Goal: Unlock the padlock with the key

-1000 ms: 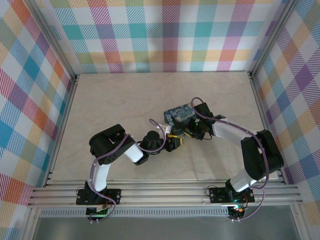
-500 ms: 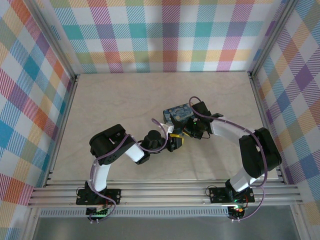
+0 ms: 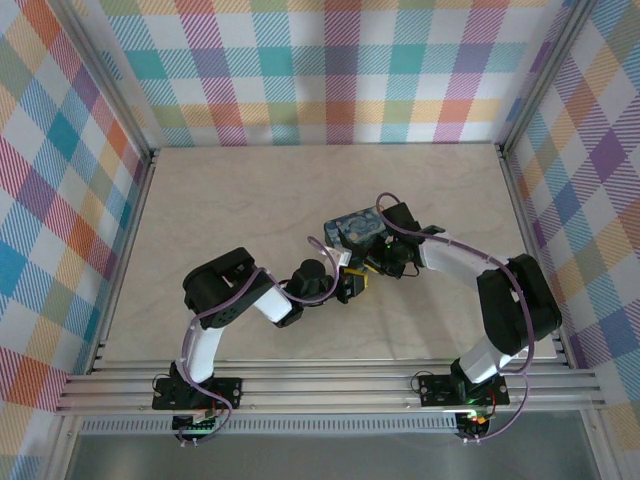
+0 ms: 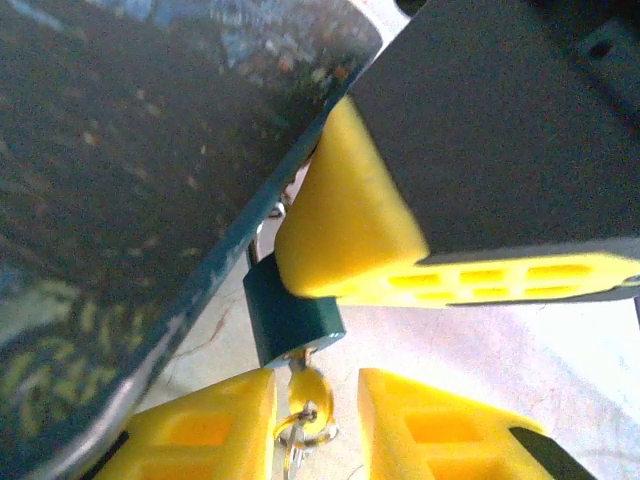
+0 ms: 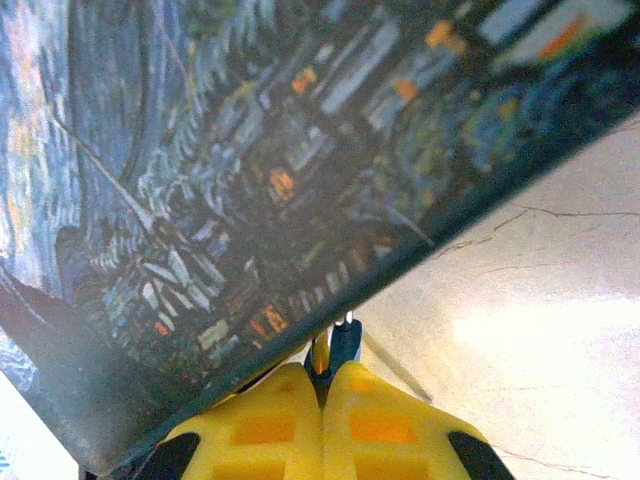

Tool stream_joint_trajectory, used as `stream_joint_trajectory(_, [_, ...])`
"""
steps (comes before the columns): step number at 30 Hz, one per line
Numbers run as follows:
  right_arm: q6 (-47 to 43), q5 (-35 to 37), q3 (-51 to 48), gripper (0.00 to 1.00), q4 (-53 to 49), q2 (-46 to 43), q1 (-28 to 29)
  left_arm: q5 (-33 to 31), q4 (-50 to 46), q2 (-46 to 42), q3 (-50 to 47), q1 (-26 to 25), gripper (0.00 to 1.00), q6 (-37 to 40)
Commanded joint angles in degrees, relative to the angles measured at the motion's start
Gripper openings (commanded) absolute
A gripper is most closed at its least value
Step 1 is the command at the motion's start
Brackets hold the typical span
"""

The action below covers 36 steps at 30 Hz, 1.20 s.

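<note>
Evidently little has moved in the last second, but it matters. Seen from above, the dark-blue box printed with a swirling starry-night painting [image 3: 358,222] has slid slightly toward the left edge of the table [image 3: 230,200] and turned a touch. The right gripper [image 3: 377,262] has gone with it, while the left gripper [image 3: 348,287] has moved a little farther. The box lies around mid-table, nearer the right edge than the left and well clear of the far edge.

We take the lock to be the small teal block-shaped padlock [image 4: 290,322] hanging at the box's near edge, not the box itself. The left wrist view shows the key [image 4: 308,392], whose yellow oval head carries a thin silvery key ring [image 4: 293,442]. It appears to be already seated in the padlock's underside. The left gripper's jaws stand apart on either side of that head, not touching it. The right gripper's jaws are pressed together and seem to rest against the padlock at their very tips, with one yellow finger [image 4: 345,235] bearing on its upper corner.

We read the shift as the right arm steadying the lock so that the left can close on the key head. The turn is not yet made.

We can read no brand, label or lettering; the box bears only its painted print.
</note>
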Motion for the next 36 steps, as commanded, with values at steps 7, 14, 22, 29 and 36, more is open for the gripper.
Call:
stream_joint_trajectory(7, [0.1, -1.53, 1.7, 0.0, 0.09, 0.7, 0.49, -1.23, -0.31, 0.68, 0.47, -0.64, 0.0, 1.05])
stream_joint_trajectory(14, [1.13, -0.65, -1.44, 0.44, 2.11, -5.27, 0.44, -0.1, 3.54, 1.09, -1.41, 0.41, 0.0, -3.87])
stream_joint_trajectory(22, [5.53, -0.26, -10.69, 0.52, 10.97, -13.49, 0.49, 3.22, 11.68, 3.64, -4.41, 2.4, 0.0, -14.33])
stream_joint_trajectory(29, [7.63, -3.14, -14.13, 0.53, 19.43, -9.18, 1.07, 6.27, 11.9, 4.12, -5.05, 3.74, 0.0, -16.99])
stream_joint_trajectory(36, [8.01, -2.34, -14.08, 0.53, 24.51, -4.48, 1.7, 7.74, 11.95, 5.11, -4.43, 4.21, 0.0, -17.78])
